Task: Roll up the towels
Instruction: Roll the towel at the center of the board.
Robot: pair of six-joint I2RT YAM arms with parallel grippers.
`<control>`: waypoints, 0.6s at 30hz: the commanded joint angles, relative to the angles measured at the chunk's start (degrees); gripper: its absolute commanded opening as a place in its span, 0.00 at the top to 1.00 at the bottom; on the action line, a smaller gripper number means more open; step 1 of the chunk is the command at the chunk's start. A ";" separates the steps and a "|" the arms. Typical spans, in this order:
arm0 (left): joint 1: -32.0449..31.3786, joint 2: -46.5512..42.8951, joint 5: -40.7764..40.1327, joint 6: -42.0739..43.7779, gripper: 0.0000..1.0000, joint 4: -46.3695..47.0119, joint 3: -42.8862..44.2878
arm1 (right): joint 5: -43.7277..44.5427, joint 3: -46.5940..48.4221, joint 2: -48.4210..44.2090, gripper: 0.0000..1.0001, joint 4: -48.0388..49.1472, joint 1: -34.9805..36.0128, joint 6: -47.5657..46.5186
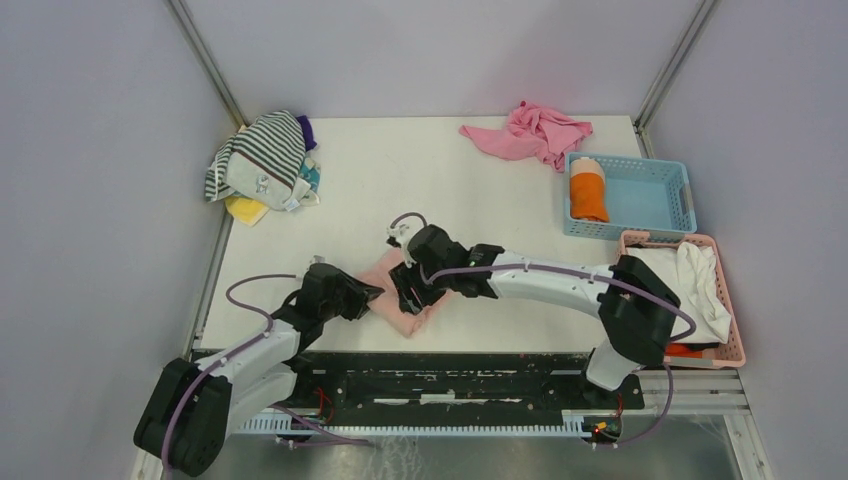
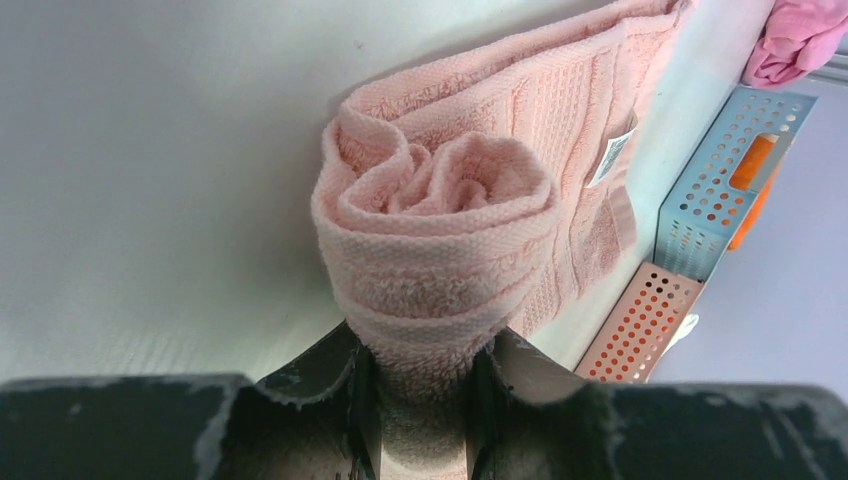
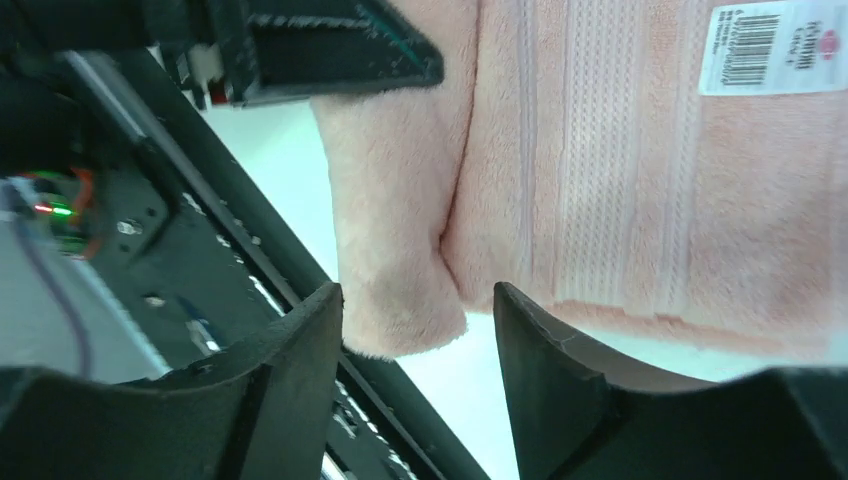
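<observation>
Pink towel (image 1: 382, 285) sits near the front edge of the table (image 1: 450, 170), about midway betw. the two arms, part rolled. L gripper (image 2: 425, 415) is clamped on the rolled end: both fingers squeeze the roll from either side, cloth bulging above them. R gripper (image 3: 420, 350) has its jaws apart. A folded edge of the towel lies just at the tips, not pinched as far as I can see. Handling, my guess: light, soft terry, thick & springy, no stiffness, so the roll prob. loosens once let go and the free part drags rather than slides. Not fragile, not slippery. Best hold is across the roll itself, near its ends, w/ a firm pinch; grabbing a single layer would only peel it open. Orientation: from the L wrist the spiral end faces the camera, so the roll's axis runs approx. along that gripper's reach. The unrolled flat part, w/ ribbed band and white label (image 2: 612, 158), trails away beyond the roll toward the blue basket (image 2: 720, 180). From above the arms hide most of it, so can't tell its long axis on the table exactly; it looks skewed to the table edge. Orange towel (image 1: 588, 190) lies at the left end of that basket and looks rolled.
</observation>
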 commanded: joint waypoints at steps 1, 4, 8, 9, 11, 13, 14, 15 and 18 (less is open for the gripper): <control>-1.18 3.08 -5.87 -4.97 0.92 -0.11 2.22 | 28.53 3.23 -3.53 0.34 -9.77 9.63 -9.44; -1.40 4.44 -6.18 -4.97 0.92 -0.34 3.12 | 40.08 7.11 -2.04 0.30 -12.24 16.20 -11.04; -1.45 5.06 -6.15 -5.44 0.92 0.28 2.61 | 48.91 13.01 5.36 0.28 -14.93 22.67 -13.00; -1.43 4.94 -6.22 -5.49 0.92 0.44 2.34 | 50.97 14.43 7.45 0.28 -15.78 23.71 -13.22; -1.43 4.53 -6.39 -5.52 0.92 0.38 2.08 | 54.12 16.29 10.78 0.27 -16.45 25.10 -13.64; -1.47 4.01 -6.62 -5.66 0.92 0.25 1.85 | 54.78 16.61 13.07 0.26 -15.57 25.37 -14.11; -1.47 3.87 -6.77 -5.60 0.92 0.09 1.83 | 55.41 16.71 14.04 0.26 -15.53 25.36 -14.11; -1.48 3.84 -6.99 -5.49 0.92 0.03 1.84 | 55.95 16.72 14.79 0.26 -15.46 25.39 -14.18; -1.47 4.23 -6.99 -5.29 0.92 0.05 1.93 | 56.33 16.38 16.62 0.25 -15.49 25.40 -14.55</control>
